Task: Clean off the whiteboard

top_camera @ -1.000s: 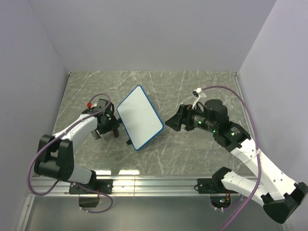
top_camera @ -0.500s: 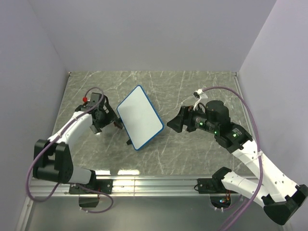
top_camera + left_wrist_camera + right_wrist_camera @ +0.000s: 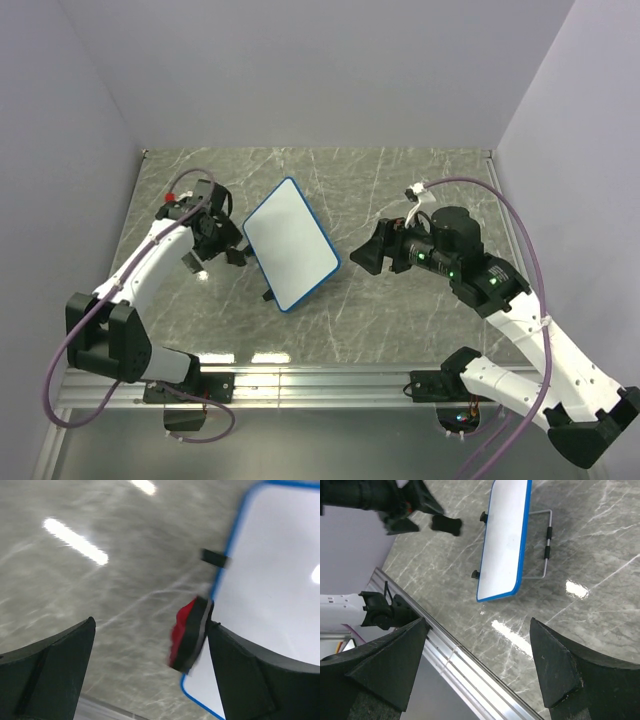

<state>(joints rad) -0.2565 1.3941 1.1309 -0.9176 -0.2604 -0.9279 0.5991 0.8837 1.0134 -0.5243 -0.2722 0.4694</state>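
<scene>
The whiteboard [image 3: 290, 243], white with a blue rim and small black feet, stands tilted in the middle of the marble table; no scribbles show on it. It also shows in the left wrist view [image 3: 270, 580] and in the right wrist view [image 3: 507, 535]. My left gripper [image 3: 215, 258] hangs by the board's left edge with its jaws wide apart [image 3: 150, 625]. A small red-and-black eraser [image 3: 190, 635], blurred, rests against the inner side of its right finger, over the board's rim. My right gripper [image 3: 362, 255] is open and empty to the right of the board [image 3: 477, 625].
The board leans on a wire stand [image 3: 547, 545] behind it. An aluminium rail [image 3: 320, 380] runs along the table's near edge. Lilac walls close in the left, back and right sides.
My left arm has swung back and to the left, its gripper drawing away from the board's left edge. The right arm has shifted slightly to the right. The board has not moved.
</scene>
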